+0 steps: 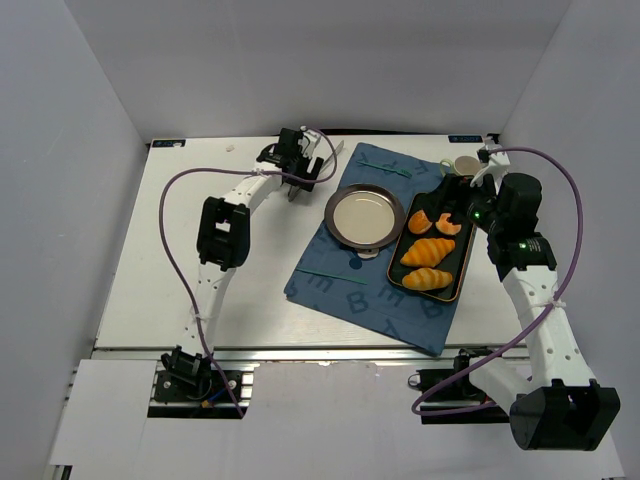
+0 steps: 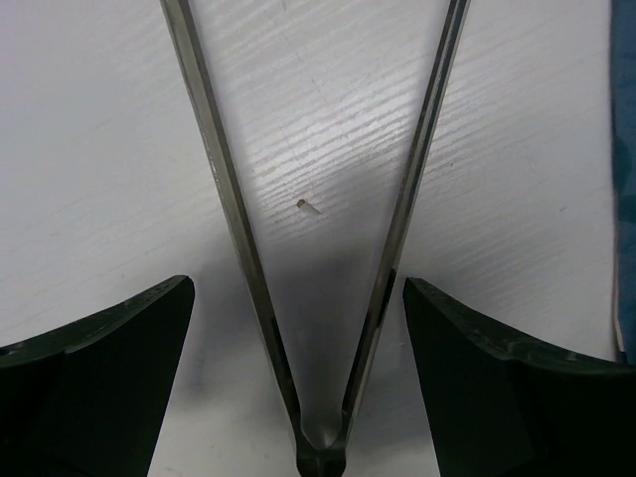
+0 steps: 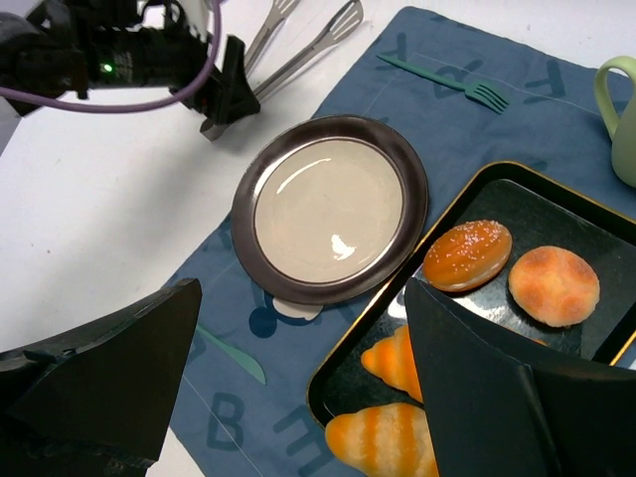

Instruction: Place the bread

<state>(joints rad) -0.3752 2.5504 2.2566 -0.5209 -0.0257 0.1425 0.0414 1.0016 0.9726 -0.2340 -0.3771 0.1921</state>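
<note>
The bread [image 3: 467, 255], a small oval golden roll, lies at the far end of the black tray [image 3: 343, 373], on the side nearest the plate [image 3: 331, 207]; in the top view the bread [image 1: 421, 221] sits just left of my right gripper [image 1: 460, 203]. That right gripper [image 3: 303, 328] hovers open over the tray's edge and the cloth, holding nothing. My left gripper [image 1: 312, 172] is at the back of the table. In its wrist view the left gripper [image 2: 296, 288] stands open, and the metal tongs [image 2: 224, 179] lie between the fingers without touching them.
A rounder plain bun [image 3: 555, 285] lies beside the bread, and two croissants [image 1: 428, 265] fill the tray's near half. The blue cloth [image 1: 340, 270] carries the plate, a green fork [image 1: 385, 166] and a green knife [image 1: 330, 274]. A pale cup [image 1: 466, 165] stands behind the tray.
</note>
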